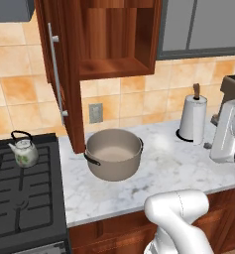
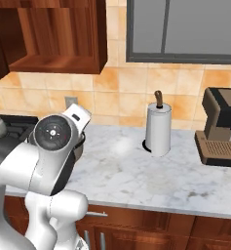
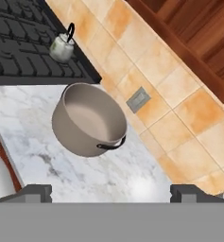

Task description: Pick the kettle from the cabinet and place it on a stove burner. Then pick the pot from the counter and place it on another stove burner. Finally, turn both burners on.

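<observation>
Kettle (image 1: 23, 150) placement looks finished to us: it stands upright on a rear grate of the black range (image 1: 25, 198), beyond the pot as seen from our tool (image 3: 111, 194). The cabinet (image 1: 96, 39) it belonged in hangs open above, door swung out, shelf bare.

We judge the second step to be in hand, the pick of the pot (image 1: 113, 153). Our tool is released, its two tips spread wide at the bottom of the hand view with nothing between them. It hangs above the countertop (image 1: 153, 173), well apart from the pot, which sits ahead of the tips and a little toward the range side. The pot stands upright on the marble near the range edge and looks to hold nothing. One dark loop handle faces us in the hand view, on the near rim; the other we can see in the left base view, on the side nearest the range.

Next, we think, the tool must travel forward and down to the pot. The body is too broad for the jaws, so the wall at the rim seems the likelier hold, one tip inside and one outside. A free grate beside the kettle would then take the pot. The paper-towel roll (image 1: 193, 119) stands off to the far side, out of the path.
</observation>
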Available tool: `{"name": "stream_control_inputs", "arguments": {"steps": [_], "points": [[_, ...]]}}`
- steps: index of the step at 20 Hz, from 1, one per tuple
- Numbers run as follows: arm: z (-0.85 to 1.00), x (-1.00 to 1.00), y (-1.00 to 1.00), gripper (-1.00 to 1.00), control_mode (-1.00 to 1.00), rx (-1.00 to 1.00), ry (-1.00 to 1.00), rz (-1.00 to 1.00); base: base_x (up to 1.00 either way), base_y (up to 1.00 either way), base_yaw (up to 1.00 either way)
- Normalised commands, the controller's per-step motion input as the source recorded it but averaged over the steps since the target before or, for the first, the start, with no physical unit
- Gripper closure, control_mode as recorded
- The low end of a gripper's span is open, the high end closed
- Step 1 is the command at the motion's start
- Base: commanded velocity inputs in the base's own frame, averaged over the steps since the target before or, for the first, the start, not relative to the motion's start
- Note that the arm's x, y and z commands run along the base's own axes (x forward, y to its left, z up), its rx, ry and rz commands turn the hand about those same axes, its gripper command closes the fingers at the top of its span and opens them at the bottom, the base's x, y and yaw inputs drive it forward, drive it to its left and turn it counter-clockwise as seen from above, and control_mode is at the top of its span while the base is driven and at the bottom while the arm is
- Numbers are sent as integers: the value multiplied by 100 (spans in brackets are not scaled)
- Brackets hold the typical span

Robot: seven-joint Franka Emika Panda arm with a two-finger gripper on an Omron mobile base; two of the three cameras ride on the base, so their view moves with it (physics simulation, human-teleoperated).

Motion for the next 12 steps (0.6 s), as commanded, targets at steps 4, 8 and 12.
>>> {"name": "stream_control_inputs", "arguments": {"steps": [4, 8, 12], "points": [[-2, 4, 28, -100, -100, -4, 0, 13, 0, 0, 0], [-2, 3, 27, -100, -100, -5, 0, 13, 0, 0, 0], [-2, 2, 25, -100, -100, -5, 0, 13, 0, 0, 0]]}}
